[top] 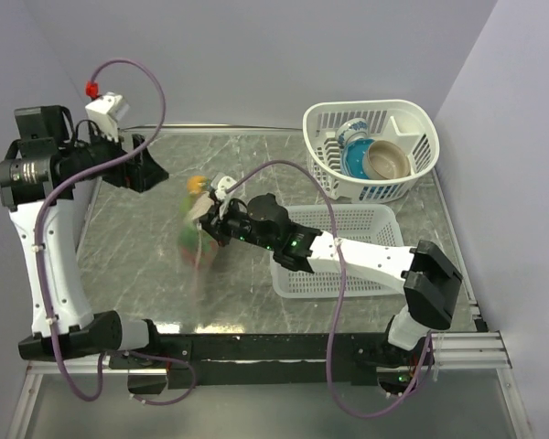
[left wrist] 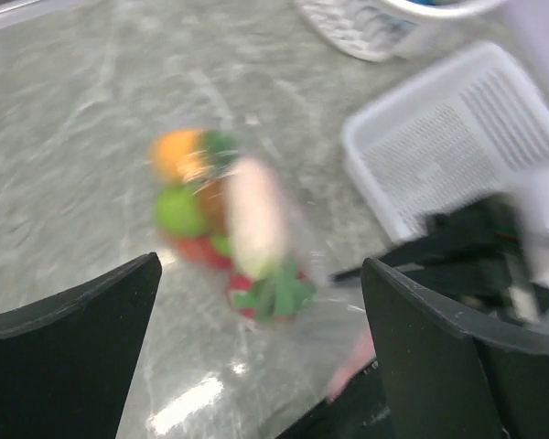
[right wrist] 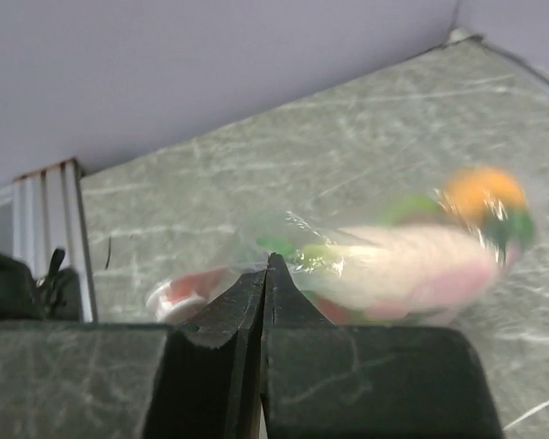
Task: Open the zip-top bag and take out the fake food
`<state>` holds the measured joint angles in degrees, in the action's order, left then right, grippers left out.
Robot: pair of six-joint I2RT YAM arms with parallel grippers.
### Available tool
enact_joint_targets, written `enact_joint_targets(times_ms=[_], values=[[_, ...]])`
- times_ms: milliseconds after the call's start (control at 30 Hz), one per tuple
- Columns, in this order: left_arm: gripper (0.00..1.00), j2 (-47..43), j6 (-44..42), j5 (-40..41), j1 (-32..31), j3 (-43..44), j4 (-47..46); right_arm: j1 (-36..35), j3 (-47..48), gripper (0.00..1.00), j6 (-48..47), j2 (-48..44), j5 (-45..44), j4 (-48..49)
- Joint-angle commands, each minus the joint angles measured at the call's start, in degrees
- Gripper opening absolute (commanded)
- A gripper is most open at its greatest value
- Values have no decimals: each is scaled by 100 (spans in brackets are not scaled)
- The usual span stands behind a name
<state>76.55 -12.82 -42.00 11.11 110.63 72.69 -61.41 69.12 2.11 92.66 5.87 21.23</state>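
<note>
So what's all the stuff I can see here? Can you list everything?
zip-top bag: one, clear, mid-table, blurred.
fake food: several, orange, green, red, cream, inside the bag; blur hides the exact count.
round basket: one, white, back right.
cup: one, blue-patterned, in the round basket.
bowls: two, one blue and one tan, beside the cup.
rectangular basket: one, white, right side.
table: one, grey marbled.
left gripper: one, black, open, left of the bag.
right gripper: one, black, shut on the bag.

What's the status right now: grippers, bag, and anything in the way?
Left gripper open, holding nothing. Right gripper shut on the zip-top bag, picture blurred. Fake food inside. White basket close by, not blocking.
</note>
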Motion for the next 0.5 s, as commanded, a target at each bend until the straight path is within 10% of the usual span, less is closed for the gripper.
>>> enact_joint_targets(times_ms=[0, 467], values=[[96, -421, -677, -977, -732, -576, 598, -20, 505, 0, 176, 41, 257, 83], [81, -1826, -362, -160, -1366, -2123, -429, 15, 1849, 0, 712, 647, -2107, -49]])
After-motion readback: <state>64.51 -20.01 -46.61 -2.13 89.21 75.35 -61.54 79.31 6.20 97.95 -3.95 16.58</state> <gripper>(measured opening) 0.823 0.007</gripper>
